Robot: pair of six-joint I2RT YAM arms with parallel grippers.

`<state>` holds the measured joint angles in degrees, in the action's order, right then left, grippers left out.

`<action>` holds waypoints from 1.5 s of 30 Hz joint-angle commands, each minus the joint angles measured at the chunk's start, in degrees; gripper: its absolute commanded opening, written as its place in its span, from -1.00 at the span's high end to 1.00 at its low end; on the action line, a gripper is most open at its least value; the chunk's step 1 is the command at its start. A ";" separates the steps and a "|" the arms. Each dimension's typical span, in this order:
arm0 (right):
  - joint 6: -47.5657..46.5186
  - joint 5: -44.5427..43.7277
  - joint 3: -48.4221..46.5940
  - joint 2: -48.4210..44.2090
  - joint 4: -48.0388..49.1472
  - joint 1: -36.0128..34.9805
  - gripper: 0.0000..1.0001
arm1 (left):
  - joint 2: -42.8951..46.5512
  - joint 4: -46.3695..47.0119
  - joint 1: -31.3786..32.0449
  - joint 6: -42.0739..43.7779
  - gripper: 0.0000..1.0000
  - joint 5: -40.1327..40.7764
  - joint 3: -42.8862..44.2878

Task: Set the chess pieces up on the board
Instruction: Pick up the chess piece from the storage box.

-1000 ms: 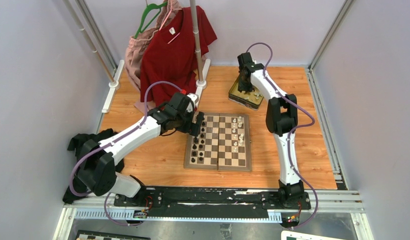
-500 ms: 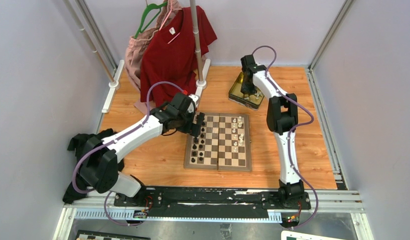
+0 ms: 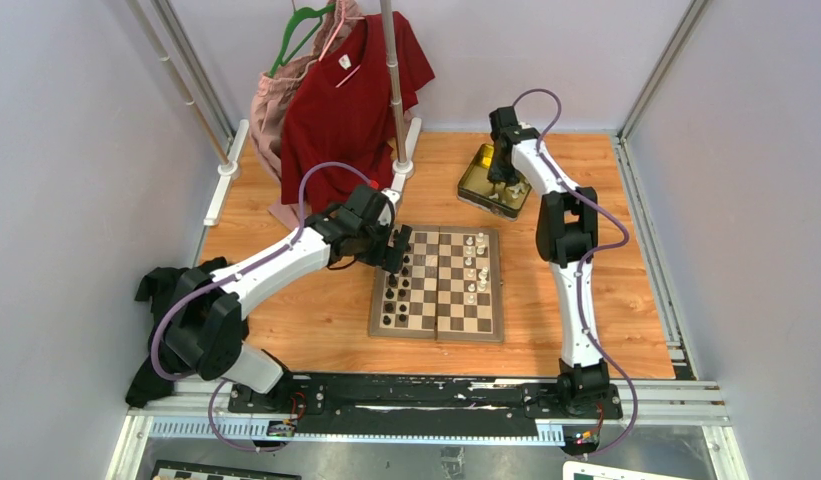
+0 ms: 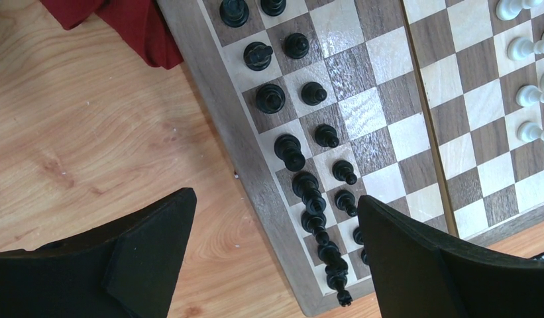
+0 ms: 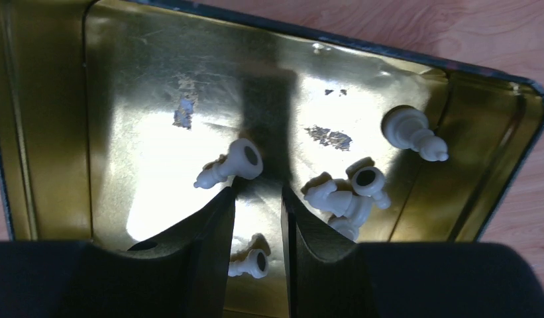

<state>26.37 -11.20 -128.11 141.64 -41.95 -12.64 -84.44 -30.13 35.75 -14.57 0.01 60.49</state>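
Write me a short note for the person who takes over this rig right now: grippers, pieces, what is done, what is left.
Left gripper: open, empty, above the left edge of the board, beside the black pieces.
Right gripper: slightly open, nothing between its tips, low inside the tin.
Done: black pieces stand in two rows on the board's left side; some white pieces stand on its right side.
Left: at least five white pieces lie loose in the tin; they go to the board.
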 commanded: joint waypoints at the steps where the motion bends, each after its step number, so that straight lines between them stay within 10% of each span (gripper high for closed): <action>1: -0.17 -2.69 -1.45 1.08 -1.55 1.79 0.27 | -0.69 0.30 -0.24 1.12 -0.95 -0.10 1.99; 45: -24.52 10.01 -9.56 1.85 -3.12 0.24 0.15 | -1.68 -0.11 -0.29 1.30 -0.95 -0.72 2.60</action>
<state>10.13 -3.66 -136.44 141.51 -42.33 -11.97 -85.78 -30.13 35.75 -13.89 -0.43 61.34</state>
